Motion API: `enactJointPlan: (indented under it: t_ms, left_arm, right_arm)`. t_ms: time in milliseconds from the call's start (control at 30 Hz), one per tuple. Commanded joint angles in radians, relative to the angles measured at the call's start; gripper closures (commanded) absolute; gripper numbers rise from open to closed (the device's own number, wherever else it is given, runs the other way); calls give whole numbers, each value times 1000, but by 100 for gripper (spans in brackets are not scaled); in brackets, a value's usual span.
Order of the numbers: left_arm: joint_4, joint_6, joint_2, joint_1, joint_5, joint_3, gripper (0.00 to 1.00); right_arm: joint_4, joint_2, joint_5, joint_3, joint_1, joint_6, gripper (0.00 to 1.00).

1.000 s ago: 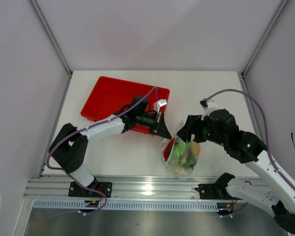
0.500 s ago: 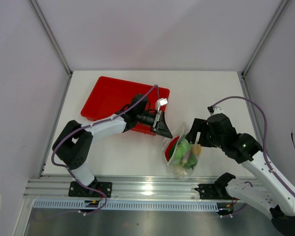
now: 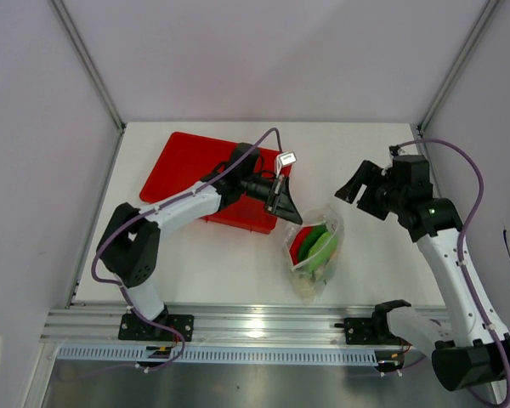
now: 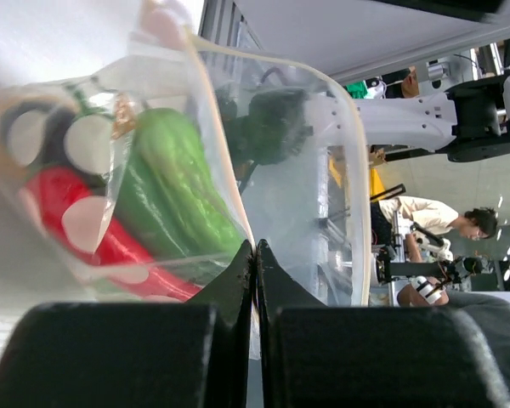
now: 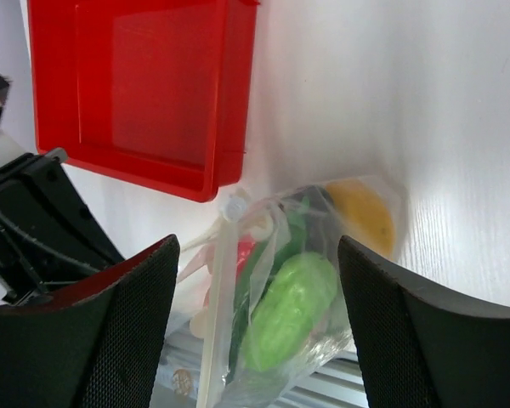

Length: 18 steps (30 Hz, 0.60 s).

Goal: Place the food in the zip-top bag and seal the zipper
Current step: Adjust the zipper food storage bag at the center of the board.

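Note:
The zip-top bag (image 3: 313,253) lies on the table in front of the red tray, and the food shows through its clear plastic. In the left wrist view I see a green vegetable (image 4: 183,183) and a red chili (image 4: 93,238) inside. My left gripper (image 4: 255,248) is shut on the bag's rim and holds the mouth up. In the top view this left gripper (image 3: 289,214) is at the bag's far left corner. My right gripper (image 3: 355,185) hovers open to the bag's right, apart from it. Its wrist view shows the zipper (image 5: 218,310), a green vegetable (image 5: 293,310) and the lemon (image 5: 362,217).
The red tray (image 3: 187,166) sits at the back left, under the left arm, with its near rim (image 5: 153,170) close to the bag. The metal rail (image 3: 255,327) runs along the table's front edge, just past the bag's bottom.
My right gripper has drawn back from the bag, toward the rear right, staying open. The left gripper has shifted slightly rearward with the bag's rim, and the bag has straightened.

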Motion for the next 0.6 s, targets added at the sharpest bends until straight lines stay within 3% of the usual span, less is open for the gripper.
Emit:
enactJointPlan:
  t_ms: [0, 167, 567]
  left_arm:
    - [-36, 50, 5, 8, 47, 81, 99]
    - [-64, 60, 26, 7, 53, 128, 100]
    - [-82, 67, 52, -13, 55, 144, 99]
  right_arm:
    - [63, 26, -146, 19, -38, -35, 23]
    - [166, 49, -300, -88, -75, 10, 27]
    - [209, 159, -240, -46, 0, -47, 34]
